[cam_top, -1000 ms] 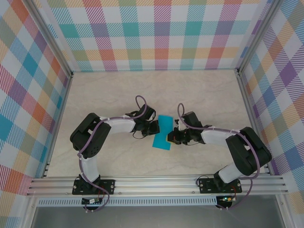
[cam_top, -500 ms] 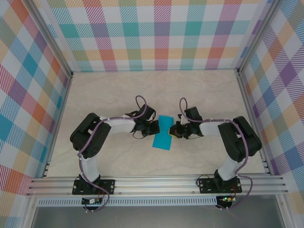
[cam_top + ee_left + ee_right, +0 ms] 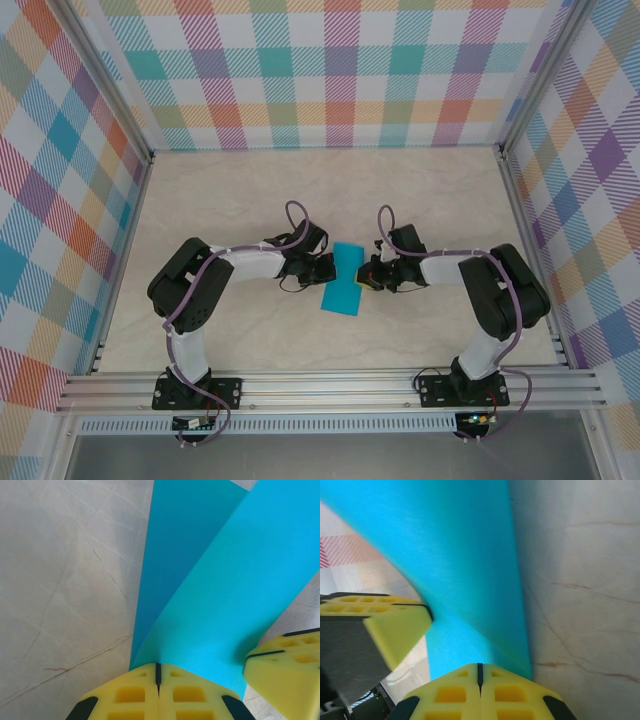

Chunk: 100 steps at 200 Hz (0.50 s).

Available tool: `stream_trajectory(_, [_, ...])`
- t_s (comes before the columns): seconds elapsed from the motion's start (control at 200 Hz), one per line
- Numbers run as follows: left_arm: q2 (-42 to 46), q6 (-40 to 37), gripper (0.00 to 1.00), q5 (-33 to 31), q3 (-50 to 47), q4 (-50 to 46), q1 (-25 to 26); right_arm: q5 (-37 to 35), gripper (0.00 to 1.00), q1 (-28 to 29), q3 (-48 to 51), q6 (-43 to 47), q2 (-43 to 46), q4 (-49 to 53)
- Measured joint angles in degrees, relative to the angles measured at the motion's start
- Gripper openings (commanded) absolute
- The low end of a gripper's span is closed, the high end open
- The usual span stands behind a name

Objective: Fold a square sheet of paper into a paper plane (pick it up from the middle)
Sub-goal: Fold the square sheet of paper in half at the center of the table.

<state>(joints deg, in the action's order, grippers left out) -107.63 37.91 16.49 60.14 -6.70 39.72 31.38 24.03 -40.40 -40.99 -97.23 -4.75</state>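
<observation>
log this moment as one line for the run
left gripper: shut, tips at paper | right gripper: shut, tips at paper | square sheet of paper: folded over, upper layer raised, on table

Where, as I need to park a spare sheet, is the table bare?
Bare: the far table strip under the back wall, and the near strip between the blue paper and the front rail. Crowded: the middle, where left fingers and right fingers pinch it.

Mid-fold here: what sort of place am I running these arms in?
Probably a lab data-collection cell, not a home or factory: a marble-look tabletop boxed in by plaid-printed panels on an aluminium frame, with the left arm and right arm bolted along its near rail.
</observation>
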Motion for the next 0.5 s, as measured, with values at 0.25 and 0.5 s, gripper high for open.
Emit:
stream_trajectory(0.25, [0.0,-0.02,0.0,-0.13,0.09,-0.22,0.07,-0.33,0.0,-0.44,-4.04,1.36,-1.16,0.09])
stream_trajectory(0.5, [0.0,-0.04,0.0,-0.57,0.13,-0.37,0.24,-0.66,0.0,-1.18,-4.07,2.23,-5.22,0.28])
